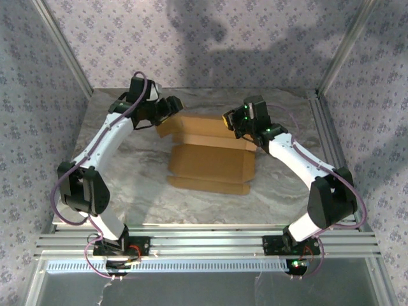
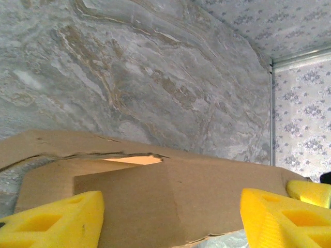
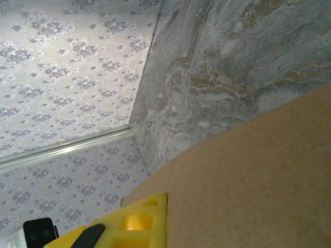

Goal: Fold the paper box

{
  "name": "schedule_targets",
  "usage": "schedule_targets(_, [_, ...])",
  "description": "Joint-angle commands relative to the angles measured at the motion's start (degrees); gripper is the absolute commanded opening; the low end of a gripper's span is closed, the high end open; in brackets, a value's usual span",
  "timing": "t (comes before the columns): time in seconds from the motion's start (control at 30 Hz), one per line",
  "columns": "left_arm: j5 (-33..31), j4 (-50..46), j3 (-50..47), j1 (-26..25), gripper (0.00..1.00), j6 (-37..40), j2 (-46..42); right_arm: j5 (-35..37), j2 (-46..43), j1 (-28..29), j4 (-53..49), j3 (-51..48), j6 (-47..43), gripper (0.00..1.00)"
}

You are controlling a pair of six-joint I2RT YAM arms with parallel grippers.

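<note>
Paper box (image 1: pixel 210 162) in middle of table (image 1: pixel 127 162), between the two arms, partly folded: near panel flat, far flaps raised. Left gripper (image 1: pixel 169 108) at far-left corner, jaws wide apart, yellow fingers (image 2: pixel 57 222) straddling a raised flap (image 2: pixel 170 196), nothing clamped. Right gripper (image 1: pixel 236 121) at far-right corner, closed. In right wrist view, cardboard flush against the one visible finger (image 3: pixel 137 222) and covering the other, so likely pinched on a flap edge.

Thin brown cardboard, judged light, stiff across panels, bending readily along creases. Easy to kink off-crease or tear at slits; ragged slit already showing near left flap. Probably slides on the smooth marble-look top unless pinned. Best taken at flap edges close to a crease, pinning one side, folding the other. Not mid-panel: too wide for the jaws.
</note>
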Motion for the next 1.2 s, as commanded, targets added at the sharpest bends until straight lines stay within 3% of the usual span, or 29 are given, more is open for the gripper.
schedule_targets(0.0, [-0.1, 0.6, 1.5, -0.9, 0.69, -0.2, -0.6, -1.2, 0.4, -0.4, 1.6, -0.2, -0.8, 0.00])
schedule_targets(0.23, [-0.4, 1.7, 0.1, -1.9, 0.66, -1.4, -0.6, -1.4, 0.3, -0.5, 1.8, -0.2, -0.6, 0.00])
schedule_targets(0.57, [-1.5, 4.6, -4.2, -2.7, 0.51, -7.1, -3.3, -1.7, 0.5, -0.5, 2.8, -0.2, -0.6, 0.00])
schedule_targets(0.9, [-2.8, 5.1, -5.3, -2.6, 0.25, -10.2, -3.3, -2.2, 0.4, -0.5, 3.3, -2.5, -0.7, 0.00])
schedule_targets(1.1, [-1.9, 6.9, -7.0, -1.9, 0.24, -12.8, -3.1, -2.9, 0.4, -0.8, 4.4, -3.3, -0.5, 0.00])
schedule_targets(1.17, [-0.8, 8.6, -7.9, -1.6, 0.30, -14.3, -3.0, -3.2, 0.4, -0.8, 4.7, -3.6, -0.6, 0.00])
